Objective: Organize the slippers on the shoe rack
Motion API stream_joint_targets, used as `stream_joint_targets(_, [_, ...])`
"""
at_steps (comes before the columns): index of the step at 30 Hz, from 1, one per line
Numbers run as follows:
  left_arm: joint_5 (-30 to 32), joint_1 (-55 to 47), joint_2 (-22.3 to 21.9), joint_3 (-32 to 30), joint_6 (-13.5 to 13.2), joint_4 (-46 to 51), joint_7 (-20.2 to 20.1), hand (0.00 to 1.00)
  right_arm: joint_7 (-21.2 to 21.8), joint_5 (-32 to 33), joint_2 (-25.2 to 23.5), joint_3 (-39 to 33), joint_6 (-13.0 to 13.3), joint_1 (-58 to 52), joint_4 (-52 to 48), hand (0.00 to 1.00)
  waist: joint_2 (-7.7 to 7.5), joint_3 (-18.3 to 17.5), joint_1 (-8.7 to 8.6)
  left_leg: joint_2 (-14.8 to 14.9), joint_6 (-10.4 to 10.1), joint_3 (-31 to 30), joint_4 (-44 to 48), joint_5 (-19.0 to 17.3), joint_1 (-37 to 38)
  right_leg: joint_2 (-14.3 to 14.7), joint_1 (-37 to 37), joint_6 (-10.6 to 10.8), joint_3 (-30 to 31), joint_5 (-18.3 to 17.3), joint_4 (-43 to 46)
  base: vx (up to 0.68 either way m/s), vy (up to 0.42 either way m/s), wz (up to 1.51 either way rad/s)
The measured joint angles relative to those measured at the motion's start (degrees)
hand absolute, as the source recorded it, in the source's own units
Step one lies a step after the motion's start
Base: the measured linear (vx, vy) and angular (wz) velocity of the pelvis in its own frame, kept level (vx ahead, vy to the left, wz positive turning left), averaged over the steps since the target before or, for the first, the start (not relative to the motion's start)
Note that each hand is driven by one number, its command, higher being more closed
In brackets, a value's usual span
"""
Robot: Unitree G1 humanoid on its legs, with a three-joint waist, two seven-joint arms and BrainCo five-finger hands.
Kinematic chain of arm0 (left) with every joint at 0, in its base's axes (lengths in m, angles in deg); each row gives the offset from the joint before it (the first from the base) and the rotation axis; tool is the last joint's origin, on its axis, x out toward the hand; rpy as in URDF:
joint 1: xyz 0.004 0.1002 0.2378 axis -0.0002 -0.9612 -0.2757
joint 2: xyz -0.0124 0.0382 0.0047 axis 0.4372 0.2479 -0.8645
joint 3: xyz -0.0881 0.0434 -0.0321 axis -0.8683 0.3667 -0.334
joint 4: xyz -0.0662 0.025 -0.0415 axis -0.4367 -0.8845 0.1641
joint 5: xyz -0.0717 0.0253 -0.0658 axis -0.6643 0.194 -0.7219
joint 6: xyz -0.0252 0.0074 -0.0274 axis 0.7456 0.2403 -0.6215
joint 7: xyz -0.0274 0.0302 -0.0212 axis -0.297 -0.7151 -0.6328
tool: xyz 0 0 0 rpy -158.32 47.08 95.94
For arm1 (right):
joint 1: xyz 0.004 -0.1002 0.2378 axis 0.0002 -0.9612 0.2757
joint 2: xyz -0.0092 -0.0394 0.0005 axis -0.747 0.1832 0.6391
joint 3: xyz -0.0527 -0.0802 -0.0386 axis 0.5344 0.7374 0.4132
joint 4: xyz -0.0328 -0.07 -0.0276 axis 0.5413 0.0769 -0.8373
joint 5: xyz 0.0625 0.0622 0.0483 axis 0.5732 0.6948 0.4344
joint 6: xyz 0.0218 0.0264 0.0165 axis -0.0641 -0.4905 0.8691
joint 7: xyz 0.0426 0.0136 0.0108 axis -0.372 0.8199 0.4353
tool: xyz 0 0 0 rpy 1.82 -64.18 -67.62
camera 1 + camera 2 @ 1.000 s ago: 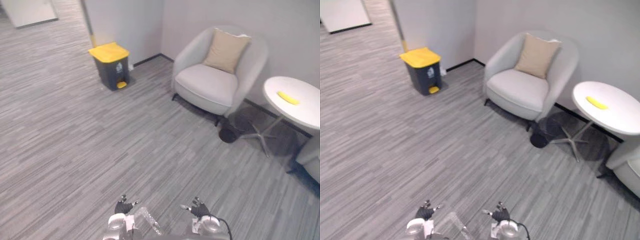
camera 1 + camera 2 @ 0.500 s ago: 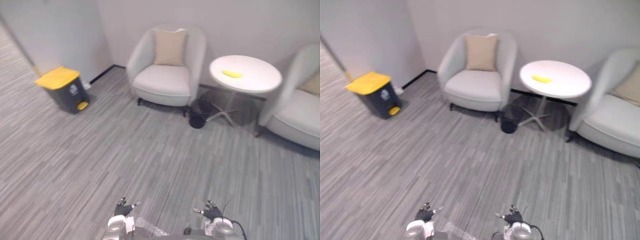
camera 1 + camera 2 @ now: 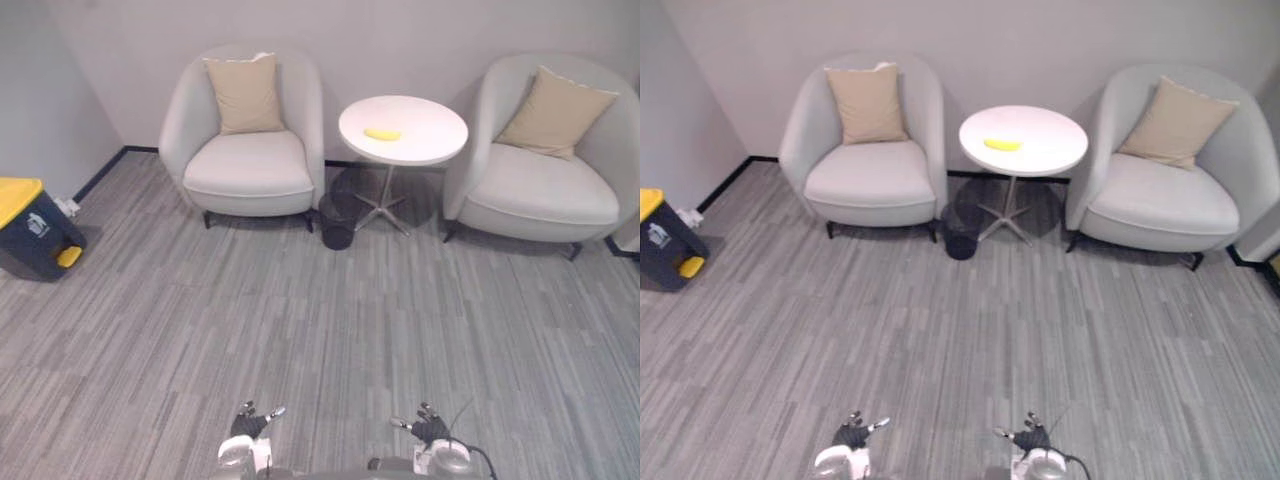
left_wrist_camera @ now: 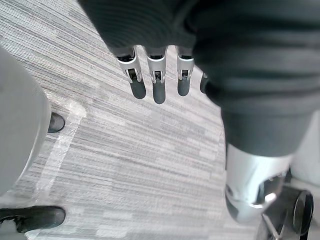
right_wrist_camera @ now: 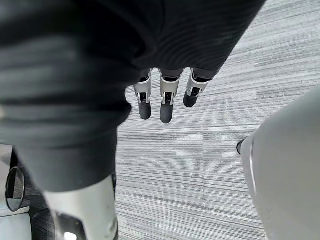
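Observation:
My left hand (image 3: 250, 418) hangs low at the bottom edge of the left eye view, over grey carpet. In the left wrist view its fingers (image 4: 157, 82) point straight down at the floor and hold nothing. My right hand (image 3: 426, 430) hangs the same way a little to the right. Its fingers (image 5: 167, 102) are straight and empty above the carpet in the right wrist view.
Ahead against the wall stand two pale armchairs (image 3: 245, 165) (image 3: 540, 185) with beige cushions. Between them is a round white table (image 3: 425, 135) with a small yellow thing (image 3: 382, 133) on it, and a black bin (image 3: 338, 232) below. A yellow-lidded bin (image 3: 25, 225) stands far left. Open carpet lies between.
The camera has turned to the right: the yellow-lidded bin slid to the left edge and the second armchair came into view. Both hands hang as before.

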Motion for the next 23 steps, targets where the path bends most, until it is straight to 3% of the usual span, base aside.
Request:
stream_joint_targets(13, [0.09, 0.06, 1.05, 1.68, -0.08, -1.24, -0.02, 0.00, -0.06, 0.01, 0.08, -0.81, -0.07, -0.52, 2.55, 0.00, -1.36, -0.96, 0.21, -0.53, 0.59, -3.18, -0.82, 1.37, 0.27, -0.63, 3.21, 0.28, -1.93, 1.92, -4.91, -0.02, -0.009, 0.07])
stream_joint_targets(23, [0.06, -0.06, 1.31, 2.66, -0.25, -0.98, 0.02, 0.00, -0.23, 0.13, 0.26, -1.10, -0.07, -1.53, 1.98, 0.00, -1.07, -0.48, 0.20, 0.47, 0.64, -3.81, -5.72, 2.25, 0.74, -0.53, 2.24, 0.73, -2.49, 4.04, -5.00, -0.12, -0.001, 0.05])
